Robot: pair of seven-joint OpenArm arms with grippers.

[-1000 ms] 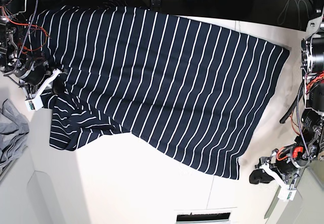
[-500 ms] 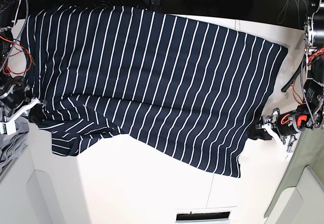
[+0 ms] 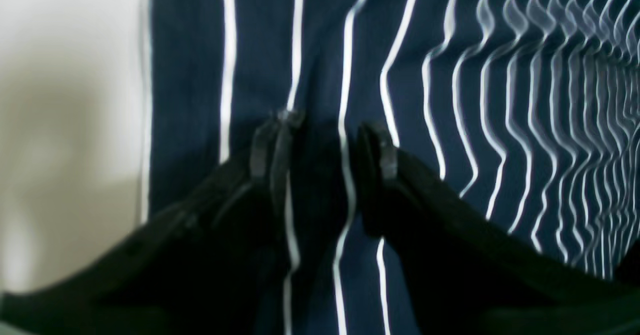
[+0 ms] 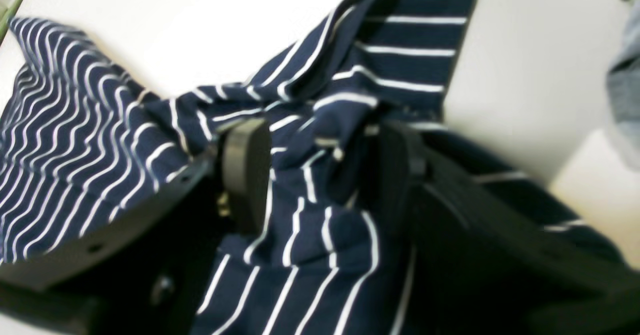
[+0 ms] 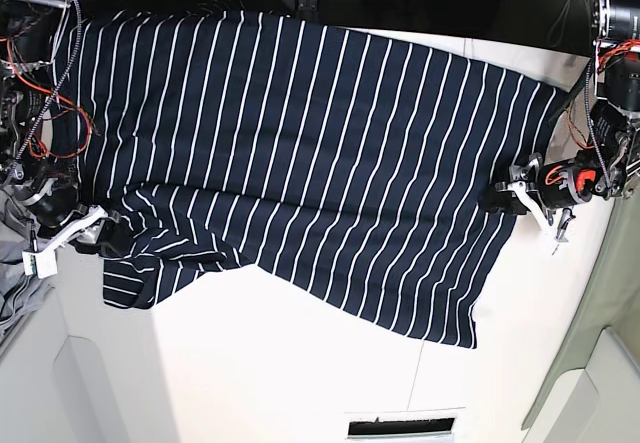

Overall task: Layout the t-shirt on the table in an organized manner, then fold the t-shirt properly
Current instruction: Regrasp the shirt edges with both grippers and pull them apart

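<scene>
The table (image 5: 300, 363) fills the base view, white and bare across the lower half of the frame. My t-shirt (image 5: 300, 153) lies spread over the upper half, running from the upper left down to a hem corner at lower centre-right, mostly flat but with a rumpled sleeve at the lower left. A plain grey garment (image 5: 15, 283) sits at the left edge, beside that sleeve. My right gripper (image 4: 320, 170) is at the bunched sleeve; its jaws stand apart with crumpled striped cloth lying between them, so I judge it is not clamped on the fabric. My left gripper (image 3: 320, 170) is at the right-hand edge of the shirt in the base view, just inside the hem, jaws parted over flat cloth with a stripe running between them; whether the pads touch the fabric I cannot tell. I judge I am in the layout step, not folding. Next I need to smooth out that sleeve so it lies flat, clear of the grey garment.
</scene>
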